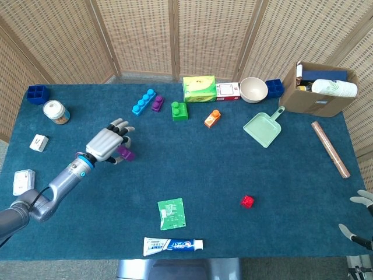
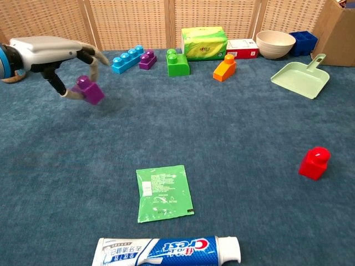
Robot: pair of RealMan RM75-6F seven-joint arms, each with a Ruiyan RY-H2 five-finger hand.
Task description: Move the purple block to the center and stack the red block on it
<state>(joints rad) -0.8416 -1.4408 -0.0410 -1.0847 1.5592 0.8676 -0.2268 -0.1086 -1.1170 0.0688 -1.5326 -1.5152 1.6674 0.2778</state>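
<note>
My left hand [image 1: 107,143] [image 2: 51,52] pinches the purple block [image 1: 126,153] [image 2: 89,91] between thumb and a finger and holds it tilted, a little above the blue cloth at the left of the table. The red block [image 1: 247,201] [image 2: 314,162] stands alone on the cloth at the right front, far from that hand. Only the fingertips of my right hand [image 1: 359,219] peek in at the lower right corner of the head view, above the cloth, and nothing is seen in them.
A green packet [image 1: 172,213] and a toothpaste tube [image 1: 173,244] lie near the front. Along the back are cyan [image 1: 143,102], small purple [image 1: 157,104], green [image 1: 179,110] and orange [image 1: 212,118] blocks, a tissue box [image 1: 199,88], a bowl [image 1: 253,89] and a dustpan [image 1: 263,128].
</note>
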